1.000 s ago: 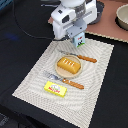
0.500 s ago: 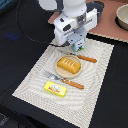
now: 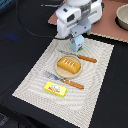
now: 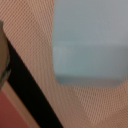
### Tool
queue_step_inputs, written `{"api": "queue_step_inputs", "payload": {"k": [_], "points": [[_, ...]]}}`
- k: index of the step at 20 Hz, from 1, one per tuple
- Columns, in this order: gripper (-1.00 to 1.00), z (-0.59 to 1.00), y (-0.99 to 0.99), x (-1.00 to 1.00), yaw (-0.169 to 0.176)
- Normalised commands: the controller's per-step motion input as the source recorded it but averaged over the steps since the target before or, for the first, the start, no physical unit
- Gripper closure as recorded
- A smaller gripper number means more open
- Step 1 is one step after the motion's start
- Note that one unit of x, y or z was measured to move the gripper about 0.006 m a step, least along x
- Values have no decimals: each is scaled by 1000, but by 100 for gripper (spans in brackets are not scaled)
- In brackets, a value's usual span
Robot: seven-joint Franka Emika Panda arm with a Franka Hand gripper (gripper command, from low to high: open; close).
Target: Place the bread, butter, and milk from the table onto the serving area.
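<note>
The milk (image 3: 77, 45), a white and light-blue carton, stands upright at the far edge of the serving area (image 3: 35, 80), a beige striped placemat. My gripper (image 3: 75, 39) is right over it, its fingers down around the carton's top, wide open. In the wrist view the carton (image 4: 90, 45) fills the upper right of the picture as a blurred light-blue block over the mat's weave (image 4: 35, 55). The bread (image 3: 69, 65) lies on the round tan plate (image 3: 58, 70) in the mat's middle. The butter (image 3: 56, 88) lies flat on the mat's near part.
An orange-handled knife (image 3: 84, 58) lies beyond the plate and a fork (image 3: 67, 81) on its near side. A pinkish-brown board (image 3: 112, 27) with a grey pot (image 3: 122, 16) sits behind the mat. The black table (image 3: 20, 40) surrounds the mat.
The arm has shifted slightly sideways and back over the milk; the carton has stayed at the mat's far edge, perhaps a little lower. Bread and butter have not moved.
</note>
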Motion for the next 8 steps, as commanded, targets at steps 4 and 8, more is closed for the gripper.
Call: {"api": "queue_step_inputs", "payload": {"k": [4,8], "points": [[-100,964,0,-29,38],[-100,914,59,-1,17]]}}
